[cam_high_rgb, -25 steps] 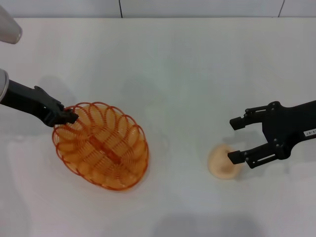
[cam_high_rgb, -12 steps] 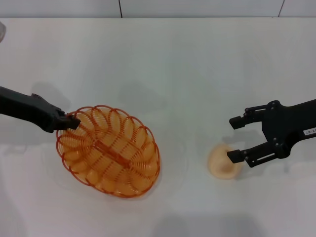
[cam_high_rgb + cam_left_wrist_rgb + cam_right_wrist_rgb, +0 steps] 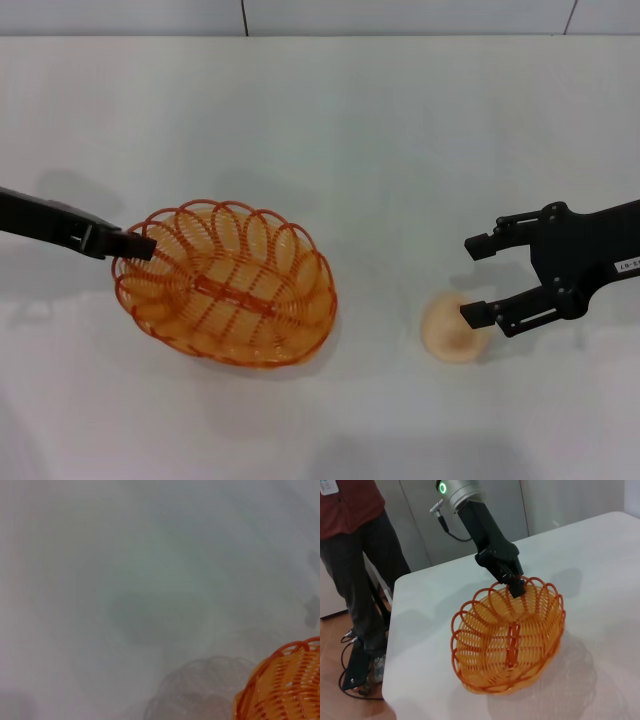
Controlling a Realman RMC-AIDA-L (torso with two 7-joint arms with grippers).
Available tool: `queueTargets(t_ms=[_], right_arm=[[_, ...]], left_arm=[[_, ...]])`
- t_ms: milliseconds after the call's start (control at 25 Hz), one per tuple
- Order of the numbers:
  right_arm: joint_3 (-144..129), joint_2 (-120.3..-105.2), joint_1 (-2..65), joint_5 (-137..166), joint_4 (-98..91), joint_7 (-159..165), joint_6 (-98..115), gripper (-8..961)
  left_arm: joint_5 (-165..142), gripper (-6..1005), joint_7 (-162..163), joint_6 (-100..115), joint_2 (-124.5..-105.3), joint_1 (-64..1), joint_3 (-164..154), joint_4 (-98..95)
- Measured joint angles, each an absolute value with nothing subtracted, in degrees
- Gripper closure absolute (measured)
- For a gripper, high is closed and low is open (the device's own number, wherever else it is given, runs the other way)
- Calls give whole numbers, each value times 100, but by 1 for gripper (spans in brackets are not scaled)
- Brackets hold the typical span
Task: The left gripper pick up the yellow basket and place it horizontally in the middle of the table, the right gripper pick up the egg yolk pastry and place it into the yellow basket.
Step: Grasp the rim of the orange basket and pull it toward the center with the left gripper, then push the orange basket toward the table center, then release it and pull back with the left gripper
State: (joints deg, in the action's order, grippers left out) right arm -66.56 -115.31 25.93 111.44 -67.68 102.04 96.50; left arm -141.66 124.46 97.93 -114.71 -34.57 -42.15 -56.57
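Lifted slightly off the table (image 3: 380, 130), the yellow basket (image 3: 226, 283) has its left rim pinched by the left gripper (image 3: 140, 246), while the right gripper (image 3: 480, 280), fingers spread, partly hides the egg yolk pastry (image 3: 447, 330).

Bare table (image 3: 380, 150) between yellow basket (image 3: 226, 283) — egg yolk pastry (image 3: 452, 330).

no legible text anywhere

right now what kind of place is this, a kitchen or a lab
Probably a lab or test room: a bare white table, plain panelled walls, cables on the floor, and a person standing beside the table.
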Motion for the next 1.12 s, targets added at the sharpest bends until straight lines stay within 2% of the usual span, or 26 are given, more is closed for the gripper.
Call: queueTargets(t_ms=[400, 800, 1120], right_arm=[[-6643, -11531, 2626, 11144, -6809, 10204, 9679, 113], [-6666, -11531, 2628, 11144, -6794, 10204, 9685, 112], [-6680, -11531, 2628, 11144, -6787, 10204, 9695, 112]], left_arm=[[-14193, 922, 13419, 9839, -11476, -3438, -4240, -5643], [-14233, 922, 13661, 9695, -11753, -3468, -4283, -5573], [-14187, 922, 13630, 9364, -11831, -3502, -4407, -5276]])
